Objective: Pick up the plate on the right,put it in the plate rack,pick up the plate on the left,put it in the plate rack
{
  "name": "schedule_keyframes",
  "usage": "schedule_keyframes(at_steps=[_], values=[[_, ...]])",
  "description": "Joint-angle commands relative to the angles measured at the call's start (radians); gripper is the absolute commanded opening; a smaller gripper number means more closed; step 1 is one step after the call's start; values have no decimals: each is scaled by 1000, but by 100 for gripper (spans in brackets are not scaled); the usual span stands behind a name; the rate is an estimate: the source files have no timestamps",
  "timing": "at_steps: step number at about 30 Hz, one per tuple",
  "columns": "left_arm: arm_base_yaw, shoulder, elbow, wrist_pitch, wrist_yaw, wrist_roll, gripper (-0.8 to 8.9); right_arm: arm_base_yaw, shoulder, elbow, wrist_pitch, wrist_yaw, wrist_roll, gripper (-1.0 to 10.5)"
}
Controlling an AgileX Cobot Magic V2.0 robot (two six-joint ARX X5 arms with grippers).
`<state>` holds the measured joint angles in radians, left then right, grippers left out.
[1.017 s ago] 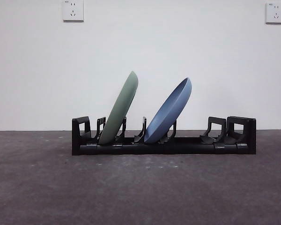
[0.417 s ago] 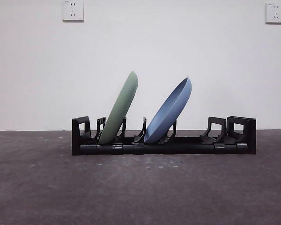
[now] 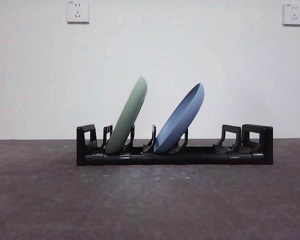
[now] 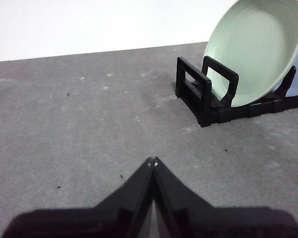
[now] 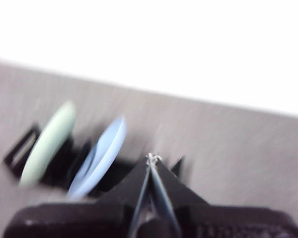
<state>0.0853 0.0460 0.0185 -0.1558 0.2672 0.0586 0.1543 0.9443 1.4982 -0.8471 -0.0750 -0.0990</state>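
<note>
2 plates: green plate (image 3: 127, 116) + blue plate (image 3: 180, 119) leaning in plate rack (image 3: 174, 156)
my L claw (image 4: 153, 161): clenched, empty
my R claw (image 5: 152, 158): clenched, empty

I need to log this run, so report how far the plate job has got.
Done: the pale green round plate and the blue round plate both lean in slots of the long black plastic rack. In hand: nothing; the left tool and the right tool are shut and empty, away from the rack. Left: nothing that shows; no plate lies on the grey table.
</note>
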Motion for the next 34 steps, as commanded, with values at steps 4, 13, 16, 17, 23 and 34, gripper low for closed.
schedule_keyframes(at_steps=[4,13,16,17,23,34], values=[[3,0,-11,5,-2,-9,-3,-144,-266,-286,251,5,-8,3],[3,0,-11,5,-2,-9,-3,-168,-593,-866,558,5,-6,3],[3,0,-11,6,-2,-9,-3,-168,-671,-1022,598,5,-6,3],[3,0,-11,5,-2,-9,-3,-168,-692,-1064,609,5,-6,3],[3,0,-11,5,-2,-9,-3,-168,-818,-1287,624,7,-6,3],[3,0,-11,5,-2,-9,-3,-167,-933,-1471,636,38,34,3]])
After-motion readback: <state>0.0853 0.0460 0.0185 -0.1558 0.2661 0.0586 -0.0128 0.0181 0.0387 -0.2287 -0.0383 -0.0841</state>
